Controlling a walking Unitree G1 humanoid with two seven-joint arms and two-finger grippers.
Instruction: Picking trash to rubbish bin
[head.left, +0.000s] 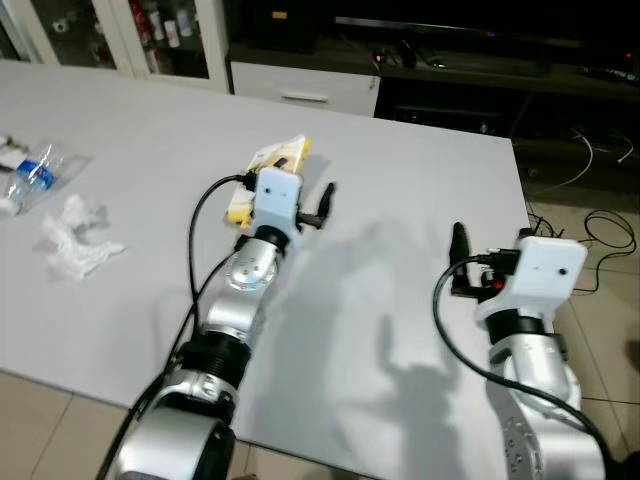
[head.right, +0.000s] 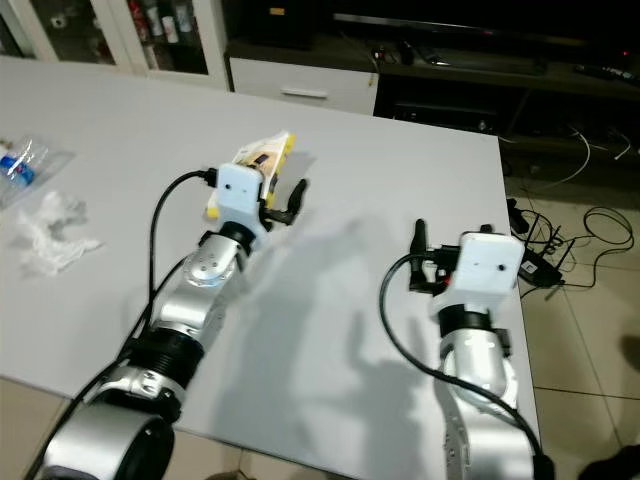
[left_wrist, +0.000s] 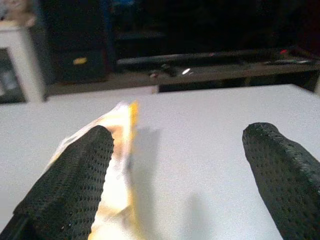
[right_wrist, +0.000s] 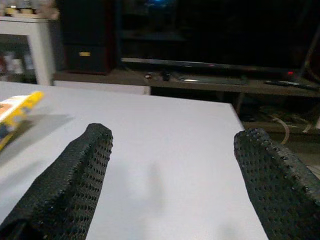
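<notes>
A yellow and white snack wrapper (head.left: 281, 157) lies on the white table (head.left: 400, 190). My left gripper (left_wrist: 180, 150) is open well above the tabletop. One of its fingers (left_wrist: 75, 175) overlaps the wrapper (left_wrist: 119, 150), which reaches a little into the gap. The other finger (head.left: 326, 198) stands over bare table. A crumpled white tissue (head.left: 76, 242) and a crushed clear plastic bottle (head.left: 30, 176) lie at the table's left side. My right gripper (right_wrist: 170, 165) is open over the table's right part, holding nothing, well apart from the wrapper (right_wrist: 15, 112).
The table's right edge (head.left: 520, 200) drops to a tiled floor with cables (head.left: 600, 225). Beyond the far edge stand a white drawer unit (head.left: 305, 88) and a dark TV stand (head.left: 480, 60). A glass cabinet (head.left: 150, 35) is at the back left.
</notes>
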